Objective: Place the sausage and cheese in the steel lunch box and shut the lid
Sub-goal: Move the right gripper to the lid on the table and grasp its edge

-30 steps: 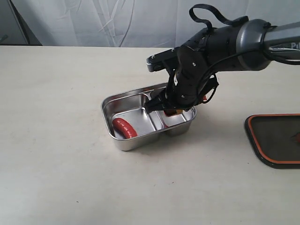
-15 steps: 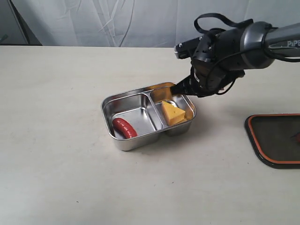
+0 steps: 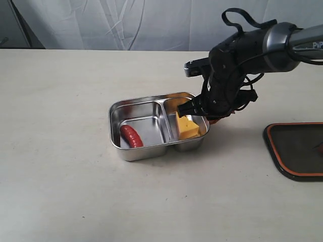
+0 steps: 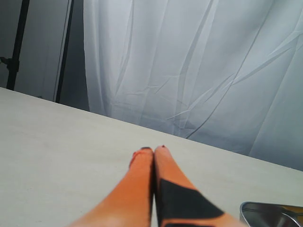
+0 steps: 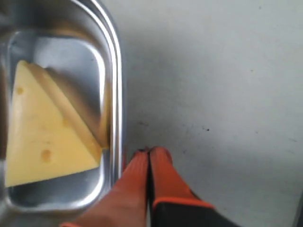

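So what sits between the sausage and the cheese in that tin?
Only the divider of the steel lunch box; the exterior view shows the sausage in one compartment and the cheese in the other.

1. The right arm (image 3: 267, 45) reaches in from the right with its wrist bent downward.
2. The right gripper (image 5: 149, 152) has its orange fingers pressed together.
3. The left gripper (image 4: 153, 151) has its fingers pressed together and is held high, roughly level.
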Action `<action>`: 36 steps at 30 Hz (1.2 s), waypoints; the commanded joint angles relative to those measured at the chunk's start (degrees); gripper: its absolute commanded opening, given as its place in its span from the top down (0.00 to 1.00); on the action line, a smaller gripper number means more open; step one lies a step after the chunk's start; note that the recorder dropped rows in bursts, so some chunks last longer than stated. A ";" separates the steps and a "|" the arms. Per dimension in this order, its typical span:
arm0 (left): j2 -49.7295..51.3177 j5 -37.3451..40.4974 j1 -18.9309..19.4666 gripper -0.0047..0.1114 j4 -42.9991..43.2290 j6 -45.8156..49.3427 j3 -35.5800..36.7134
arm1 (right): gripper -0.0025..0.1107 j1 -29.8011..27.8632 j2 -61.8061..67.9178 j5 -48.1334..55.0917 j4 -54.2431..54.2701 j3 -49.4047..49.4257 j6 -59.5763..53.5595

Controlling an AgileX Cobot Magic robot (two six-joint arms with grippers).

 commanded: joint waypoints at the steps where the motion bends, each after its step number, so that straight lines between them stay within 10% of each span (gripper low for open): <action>1: -0.36 -0.06 -0.69 0.96 0.36 0.11 0.20 | 0.99 0.13 -2.08 2.40 7.19 -0.20 -8.06; 23: -0.36 -0.48 -0.68 0.96 -0.01 -0.01 0.20 | 0.99 0.02 -20.71 12.71 -0.34 0.29 -4.28; 36: -0.36 -21.49 -0.68 0.96 -4.67 -8.90 0.20 | 0.99 -1.52 -25.31 10.34 -0.36 11.41 -3.80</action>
